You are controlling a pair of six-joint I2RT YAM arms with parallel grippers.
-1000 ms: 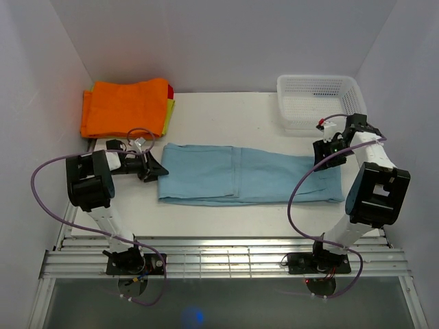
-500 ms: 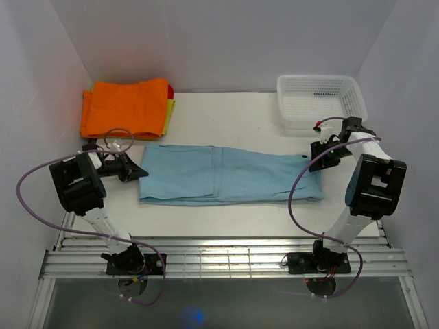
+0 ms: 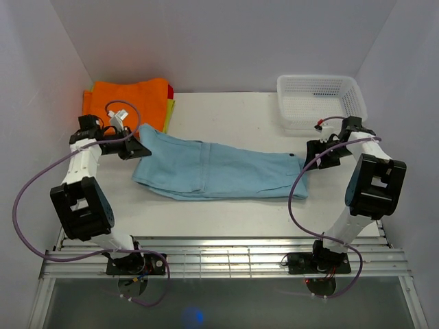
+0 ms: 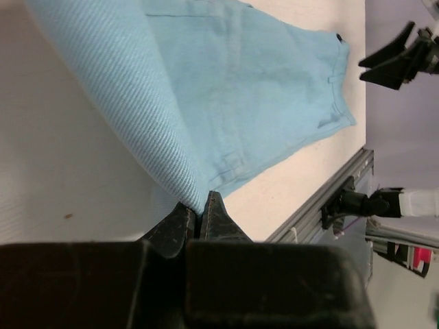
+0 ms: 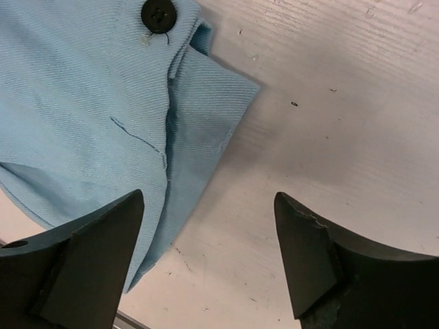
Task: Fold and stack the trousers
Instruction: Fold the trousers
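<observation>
The trousers [image 3: 219, 171] are a plain light sky-blue with no print — only a fine diagonal weave in the close views — and carry one black button [image 5: 158, 12] at their right end. On the off-white table [image 3: 233, 113], the far-left pile shows a bright orange garment [image 3: 123, 99] with a yellow cloth [image 3: 169, 113] and a red cloth [image 3: 171, 89] edging out at its right, while the far-right basket [image 3: 319, 83] is white with an open lattice. The left arm [image 3: 79, 161] and right arm [image 3: 374, 185] are white and black with purple cables [image 3: 290, 199] — the left gripper [image 4: 201, 205] and right gripper [image 5: 209, 199] are black.
</observation>
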